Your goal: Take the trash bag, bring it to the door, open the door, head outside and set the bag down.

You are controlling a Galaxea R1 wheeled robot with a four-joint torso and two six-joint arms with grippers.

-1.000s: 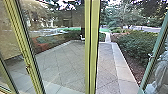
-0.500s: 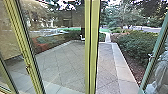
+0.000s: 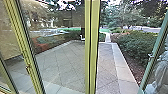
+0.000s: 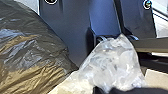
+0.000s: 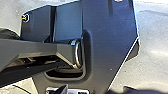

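Green bushes [image 3: 135,45] beside pale border [image 3: 123,67]; trees [image 3: 130,15] beyond.

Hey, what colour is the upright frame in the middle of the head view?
The upright frame is yellow-green; it shows best in the head view.

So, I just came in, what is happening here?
The robot is facing a glass door that looks open, with a paved yard beyond. Near its left wrist are a dark bag and some clear plastic; I cannot tell if the robot is holding either.
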